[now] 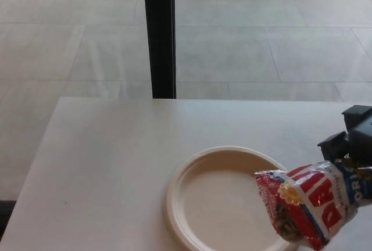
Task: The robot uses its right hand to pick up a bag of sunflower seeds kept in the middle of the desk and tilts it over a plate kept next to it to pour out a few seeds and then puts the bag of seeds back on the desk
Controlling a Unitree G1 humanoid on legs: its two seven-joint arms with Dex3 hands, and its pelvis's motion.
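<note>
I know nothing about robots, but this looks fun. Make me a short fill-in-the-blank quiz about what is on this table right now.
1. The red and white seed bag is held by the robot's ____ hand.
2. The bag's open end hangs over the round cream ____.
3. The pale table stands before a black vertical ____.
4. The plate so far holds ____ seeds.

Missing words: right; plate; post; no

Black right hand (356, 140) at right edge, holding red-and-white crinkled plastic seed bag (308, 207) tilted, open end over right part of round cream plate (192, 175). Plate resting on pale wooden surface (104, 158).
</note>
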